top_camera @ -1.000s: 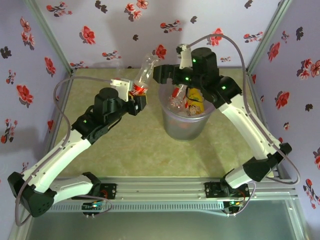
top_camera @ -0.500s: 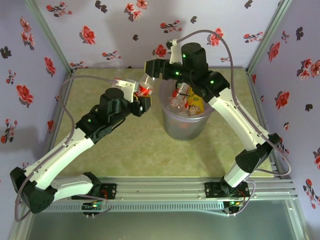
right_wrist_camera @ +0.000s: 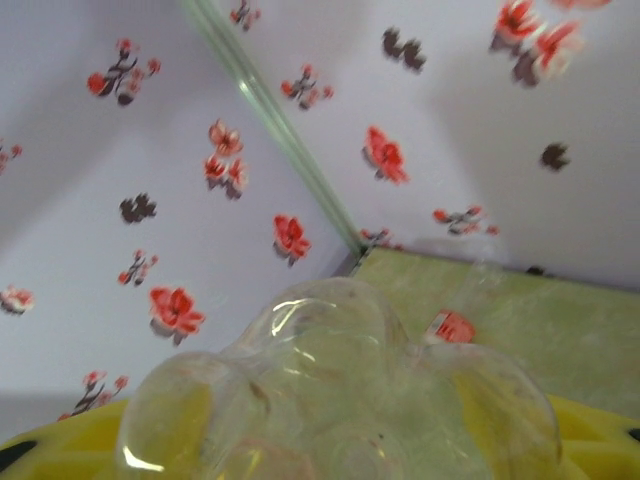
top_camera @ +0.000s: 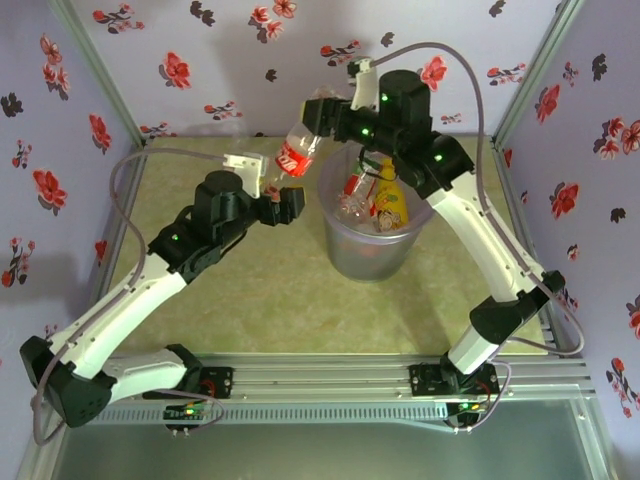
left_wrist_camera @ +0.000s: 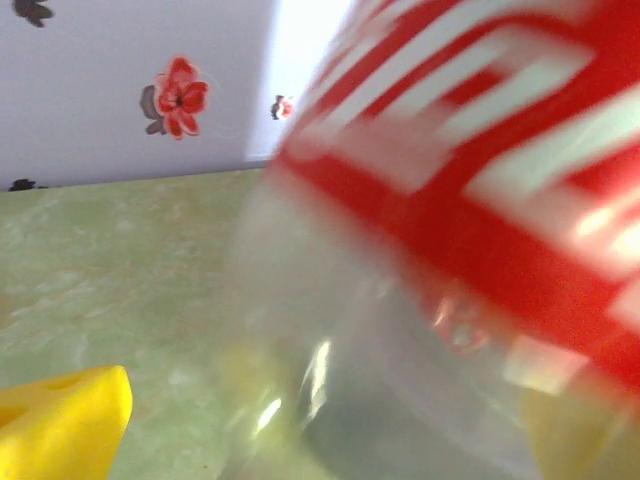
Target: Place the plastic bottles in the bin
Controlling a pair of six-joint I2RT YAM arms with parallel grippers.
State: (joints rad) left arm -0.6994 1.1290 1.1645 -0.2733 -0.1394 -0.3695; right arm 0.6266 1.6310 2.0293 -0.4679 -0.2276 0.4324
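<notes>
Top external: the bottle (top_camera: 297, 143) has left the left gripper (top_camera: 281, 197), whose jaws gape empty. The right gripper (top_camera: 322, 117) clamps its clear end, just left of the bin (top_camera: 345, 240), near the tabletop's (top_camera: 240, 300) far edge. Left wrist: blurred red label, close. Right wrist: clear base between yellow fingers (right_wrist_camera: 595, 440).

Glossy clear plastic bottle (top_camera: 297, 150); translucent plastic bin (top_camera: 370, 258)

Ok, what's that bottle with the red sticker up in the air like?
The bottle is small, clear plastic with a red-and-white label round its middle and a bumpy, lobed bottom. It hangs tilted in the air, bottom end highest, just left of the bin, not inside it. The right gripper has its jaws shut on the bottom end. The left gripper, jaws open, sits right beneath it.
</notes>
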